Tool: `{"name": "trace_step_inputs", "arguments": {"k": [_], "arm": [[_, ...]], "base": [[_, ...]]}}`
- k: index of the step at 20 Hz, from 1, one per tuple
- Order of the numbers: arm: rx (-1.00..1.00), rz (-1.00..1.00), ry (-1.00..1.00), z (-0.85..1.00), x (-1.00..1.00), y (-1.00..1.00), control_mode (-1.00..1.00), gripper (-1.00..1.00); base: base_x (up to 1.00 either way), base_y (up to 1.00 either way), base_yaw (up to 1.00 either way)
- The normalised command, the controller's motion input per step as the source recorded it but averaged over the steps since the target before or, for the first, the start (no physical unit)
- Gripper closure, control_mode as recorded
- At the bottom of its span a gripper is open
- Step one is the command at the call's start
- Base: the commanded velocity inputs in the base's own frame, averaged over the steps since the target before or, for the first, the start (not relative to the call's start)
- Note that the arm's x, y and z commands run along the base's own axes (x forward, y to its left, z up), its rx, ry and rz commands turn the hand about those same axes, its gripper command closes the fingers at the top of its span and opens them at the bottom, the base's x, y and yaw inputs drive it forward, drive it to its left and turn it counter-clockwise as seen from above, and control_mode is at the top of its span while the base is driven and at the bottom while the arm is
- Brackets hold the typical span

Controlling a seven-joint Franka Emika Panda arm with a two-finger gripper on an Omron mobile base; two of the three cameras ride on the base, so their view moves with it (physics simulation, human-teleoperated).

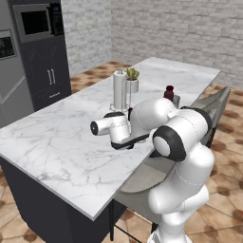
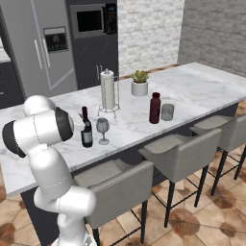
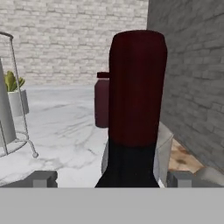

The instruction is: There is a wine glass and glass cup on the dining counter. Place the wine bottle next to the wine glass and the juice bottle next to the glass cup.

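On the dining counter (image 2: pixel 202 86): wine bottle, wine glass, juice bottle, glass cup, paper-towel roll, potted plant.
Wine bottle (image 2: pixel 86 129): upright near the stool-side edge, just beside the wine glass at its 9 o'clock in the right base view; dark red capsule close up in the hand view (image 3: pixel 136 87), black shoulders below it.
Wine glass (image 2: pixel 103 128): upright on its round foot, apart from the bottle by a narrow gap.
Juice bottle (image 2: pixel 154 108): upright, well to the 3 o'clock side of the wine glass, red cap on; in the hand view showing at 9 o'clock behind the capsule (image 3: pixel 101 103).
Glass cup (image 2: pixel 167 112): just beside the juice bottle at its 3 o'clock, upright.
Gripper (image 3: pixel 111 178): jaws spread wide, one tip on either side of the wine bottle's neck, neither seen pressing it.
Paper-towel roll (image 2: pixel 108 90): upright on its wire stand, at 12 o'clock from the wine glass.
Potted plant (image 2: pixel 140 82): in a white pot, at 2 o'clock from the roll.
Stools (image 2: pixel 180 156): grey, along the near side of the counter.
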Motion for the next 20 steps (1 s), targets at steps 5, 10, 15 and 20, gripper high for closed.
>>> {"name": "trace_step_inputs", "arguments": {"k": [5, 10, 15, 20], "arm": [[0.02, -0.07, -0.09, -0.24, -0.09, 0.13, -1.00, -1.00], [0.04, -0.08, -0.12, -0.16, -0.06, 0.06, -1.00, -1.00], [0.05, -0.09, -0.14, -0.10, -0.13, 0.06, -1.00, -1.00], [0.03, -0.10, -0.10, -0.15, -0.20, 0.07, -1.00, -1.00]], "base": [[0.00, 0.00, 0.00], [0.00, 0.00, 0.00], [0.00, 0.00, 0.00], [0.00, 0.00, 0.00]]}}
